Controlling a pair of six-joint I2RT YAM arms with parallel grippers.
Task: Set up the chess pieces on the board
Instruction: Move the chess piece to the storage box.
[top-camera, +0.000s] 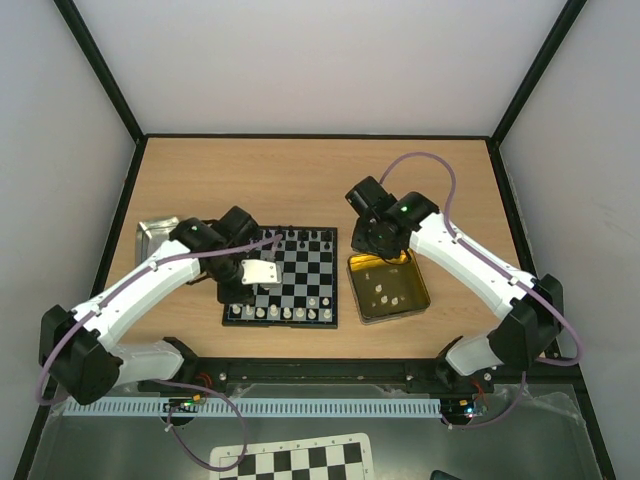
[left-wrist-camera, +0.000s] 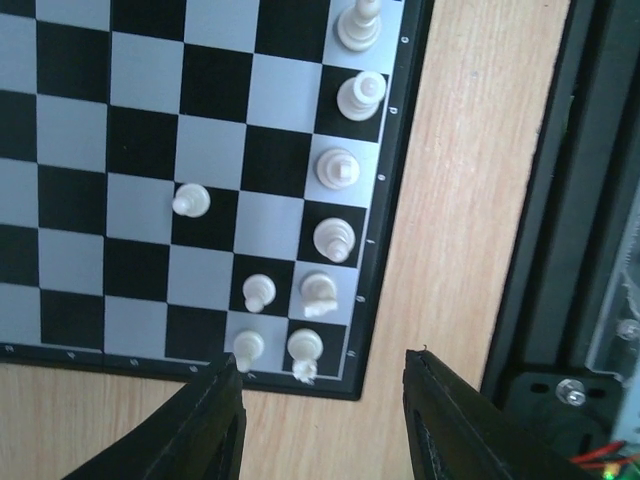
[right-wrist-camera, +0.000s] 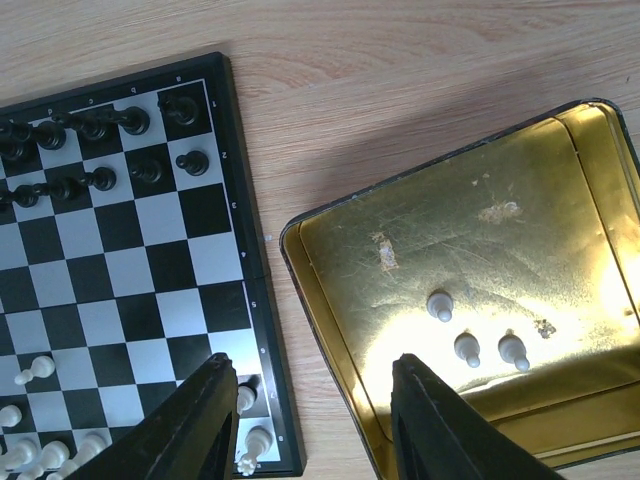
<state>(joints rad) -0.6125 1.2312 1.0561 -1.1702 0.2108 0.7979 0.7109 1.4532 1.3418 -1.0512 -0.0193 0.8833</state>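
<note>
Board (top-camera: 300, 275): mid-table. Black pieces (right-wrist-camera: 100, 125) on its far rows, cream pieces (left-wrist-camera: 340, 170) on its near rows.
Gold tin (right-wrist-camera: 330, 280): just right of the board, holding a few cream pawns (right-wrist-camera: 440, 305).
Left gripper (left-wrist-camera: 320, 365): jaws apart, empty, over the board's near left corner.
Right gripper (right-wrist-camera: 315, 370): jaws apart, empty, over the gap between board and tin.

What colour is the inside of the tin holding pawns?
Gold; the tin shows best from the right wrist.

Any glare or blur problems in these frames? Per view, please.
Right wrist: strong glare on the gold tin floor, washing out the area around the three white pieces. Left wrist: the board is slightly soft, and the dark jaws at the bottom edge are out of focus. Top external: even light and only soft shadows on the table.
</note>
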